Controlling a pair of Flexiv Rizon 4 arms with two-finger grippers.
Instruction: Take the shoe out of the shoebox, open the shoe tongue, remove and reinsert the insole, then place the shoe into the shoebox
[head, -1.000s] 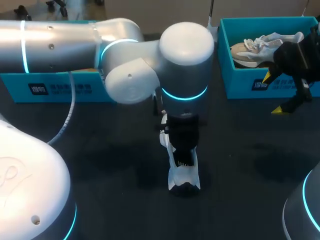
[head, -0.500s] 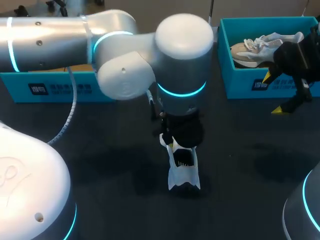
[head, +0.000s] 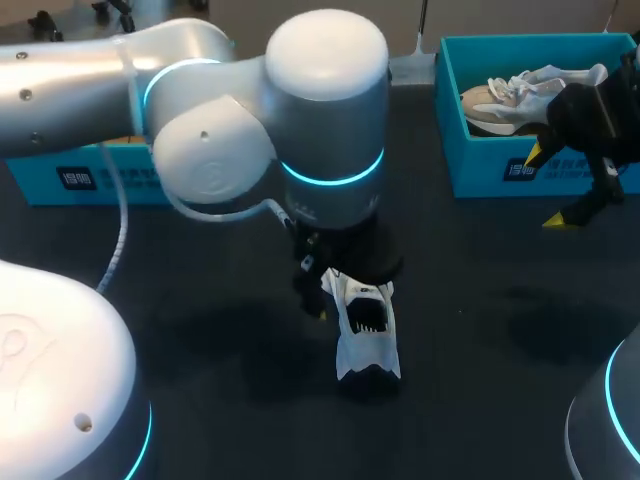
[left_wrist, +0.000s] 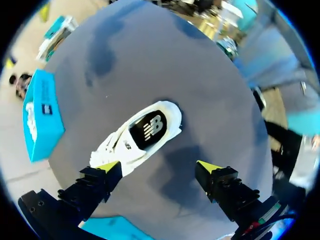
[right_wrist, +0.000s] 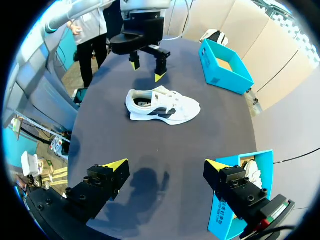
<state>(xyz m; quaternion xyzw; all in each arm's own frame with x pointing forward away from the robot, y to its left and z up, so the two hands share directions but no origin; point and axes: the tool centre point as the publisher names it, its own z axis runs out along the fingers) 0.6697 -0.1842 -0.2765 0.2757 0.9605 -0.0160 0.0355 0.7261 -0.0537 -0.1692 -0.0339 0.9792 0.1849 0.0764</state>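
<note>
A white shoe with dark side marks lies on the dark table, and its black insole shows in the opening. My left gripper hangs open just over the shoe's far end, touching nothing. In the left wrist view the shoe lies ahead of the left gripper, close to one fingertip. The right wrist view shows the shoe upright on its sole below my left gripper. My right gripper stands open in front of the right shoebox, empty; its own view shows the right gripper well short of the shoe.
The teal shoebox at the right holds a second pale shoe. Another teal box stands at the back left behind my left arm; the right wrist view shows that box with a tan floor. My left arm's elbow covers the table's middle.
My left gripper has opened and come off the shoe's opening, and its arm has swung to the left. The shoe stays put. My right arm has not moved.
</note>
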